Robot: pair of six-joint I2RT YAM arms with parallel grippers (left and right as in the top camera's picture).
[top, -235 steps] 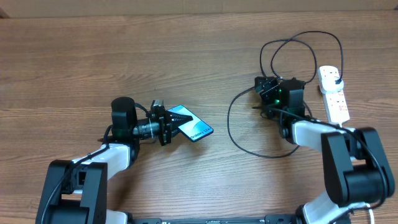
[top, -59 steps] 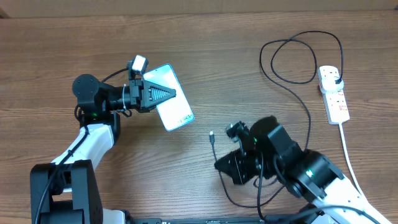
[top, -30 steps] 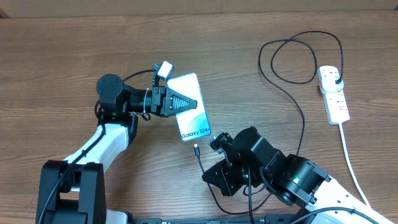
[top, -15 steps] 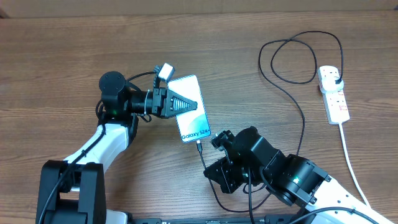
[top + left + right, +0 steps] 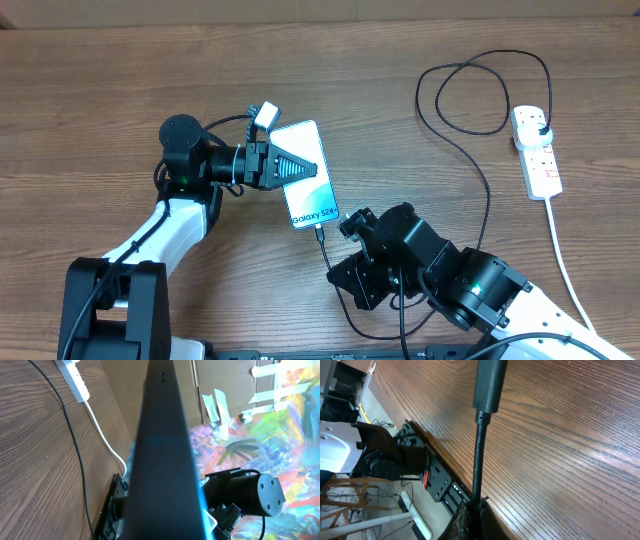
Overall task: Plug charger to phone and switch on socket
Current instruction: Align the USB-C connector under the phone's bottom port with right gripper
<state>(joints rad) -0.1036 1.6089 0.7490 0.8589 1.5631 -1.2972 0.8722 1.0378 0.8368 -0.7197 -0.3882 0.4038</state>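
The phone (image 5: 310,190), light blue screen up, is held off the table with my left gripper (image 5: 298,167) shut on its upper half. In the left wrist view the phone (image 5: 160,455) shows edge-on as a dark bar. My right gripper (image 5: 338,268) is shut on the charger (image 5: 478,178) cable just behind its connector (image 5: 320,233), whose tip meets the phone's lower short edge. In the right wrist view the connector's black sleeve (image 5: 489,382) points away from my right gripper (image 5: 475,517). The socket (image 5: 535,152) lies at the far right, the charger's white plug (image 5: 537,122) in it.
The black cable loops (image 5: 470,95) at the back right, then runs down to my right arm (image 5: 440,275). A thick white lead (image 5: 565,255) trails from the socket to the front edge. The socket (image 5: 75,380) and its lead (image 5: 107,442) also show in the left wrist view.
Over the last second my right gripper has carried the connector a little up and right, onto the phone's lower edge. The left gripper and phone have hardly moved.
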